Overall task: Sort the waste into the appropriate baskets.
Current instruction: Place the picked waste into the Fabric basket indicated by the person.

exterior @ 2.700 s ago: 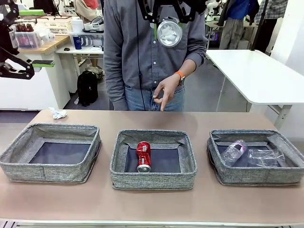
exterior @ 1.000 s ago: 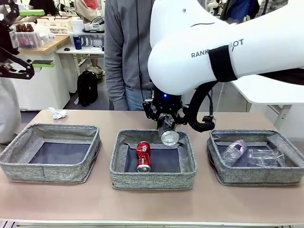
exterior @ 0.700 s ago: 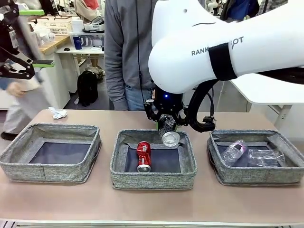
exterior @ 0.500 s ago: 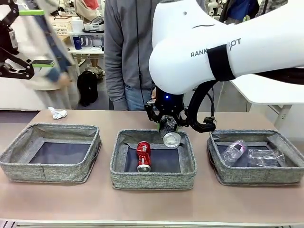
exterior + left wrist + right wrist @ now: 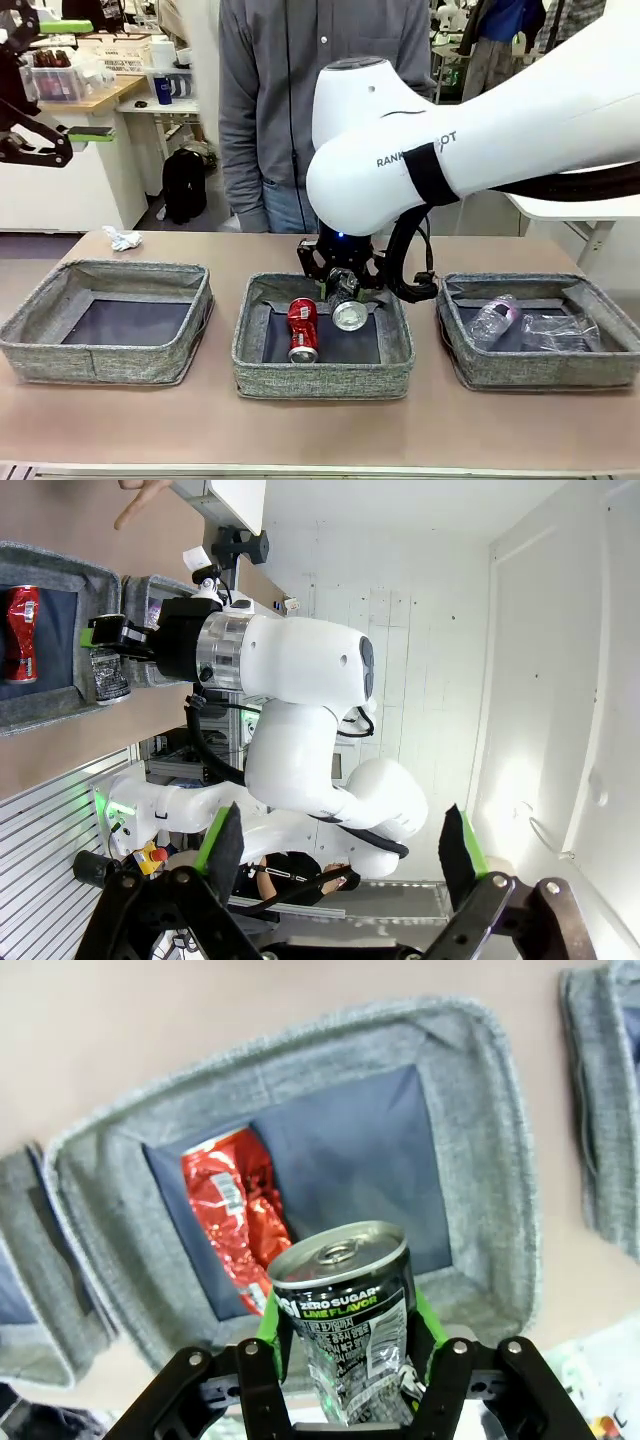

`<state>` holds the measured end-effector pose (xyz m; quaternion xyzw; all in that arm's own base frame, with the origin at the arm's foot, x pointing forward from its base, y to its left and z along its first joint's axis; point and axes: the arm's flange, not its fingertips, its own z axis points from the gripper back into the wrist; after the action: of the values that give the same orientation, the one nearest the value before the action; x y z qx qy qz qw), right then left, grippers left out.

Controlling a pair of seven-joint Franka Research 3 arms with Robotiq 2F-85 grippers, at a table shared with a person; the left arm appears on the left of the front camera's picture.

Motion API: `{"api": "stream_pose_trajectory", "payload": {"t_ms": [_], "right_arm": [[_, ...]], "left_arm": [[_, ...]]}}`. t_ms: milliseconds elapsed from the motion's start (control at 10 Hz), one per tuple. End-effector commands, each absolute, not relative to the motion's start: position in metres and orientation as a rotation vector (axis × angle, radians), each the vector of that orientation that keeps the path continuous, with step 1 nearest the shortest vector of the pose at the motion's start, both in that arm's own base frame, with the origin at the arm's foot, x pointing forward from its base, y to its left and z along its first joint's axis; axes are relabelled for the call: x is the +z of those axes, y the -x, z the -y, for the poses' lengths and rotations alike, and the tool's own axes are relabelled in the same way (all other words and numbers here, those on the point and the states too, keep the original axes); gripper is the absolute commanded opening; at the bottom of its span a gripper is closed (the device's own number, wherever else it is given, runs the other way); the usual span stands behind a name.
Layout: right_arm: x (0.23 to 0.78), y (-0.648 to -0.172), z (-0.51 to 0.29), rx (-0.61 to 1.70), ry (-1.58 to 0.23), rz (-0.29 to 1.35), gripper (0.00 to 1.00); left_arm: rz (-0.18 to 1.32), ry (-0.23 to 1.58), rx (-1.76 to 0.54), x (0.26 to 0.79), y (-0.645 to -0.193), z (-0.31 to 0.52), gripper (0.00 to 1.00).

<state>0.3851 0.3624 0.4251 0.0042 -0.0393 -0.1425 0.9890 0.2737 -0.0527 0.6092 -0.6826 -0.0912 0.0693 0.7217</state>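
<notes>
We have right gripper point(image 5: 342, 298) angled down, clamped on black-and-silver metal drink can point(image 5: 349, 315) over middle grey woven fabric bin point(image 5: 322, 380); left gripper point(image 5: 78, 82) raised, jaws apart

The front camera looks from the near side of the counter point(image 5: 320, 430) across to a person point(image 5: 300, 100) at top centre. The left wrist camera hangs far back, rolled sideways, the left tool point(image 5: 340, 830) along its bottom edge. The right wrist camera peers down close over the right tool point(image 5: 347, 1320). All three share the middle basket point(image 5: 322, 378), small at upper left for the left wrist.
</notes>
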Motion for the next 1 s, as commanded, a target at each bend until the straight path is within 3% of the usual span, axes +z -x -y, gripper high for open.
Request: {"api": "stream_pose_trajectory", "payload": {"t_ms": [0,100,900], "right_arm": [[0.4287,-0.3832,-0.3561,-0.268,-0.011,0.106,0.53],[0.4285,-0.3834,-0.3559,-0.262,-0.015,0.109,0.99],[0.4283,-0.3848,-0.3561,-0.251,-0.025,0.090,1.00]], "left_arm": [[0.199,1.529,0.154,0.6130,-0.2728,0.0555,1.00],[0.199,1.529,0.154,0.6130,-0.2728,0.0555,1.00],[0.199,1.529,0.154,0.6130,-0.2728,0.0555,1.00]]}}
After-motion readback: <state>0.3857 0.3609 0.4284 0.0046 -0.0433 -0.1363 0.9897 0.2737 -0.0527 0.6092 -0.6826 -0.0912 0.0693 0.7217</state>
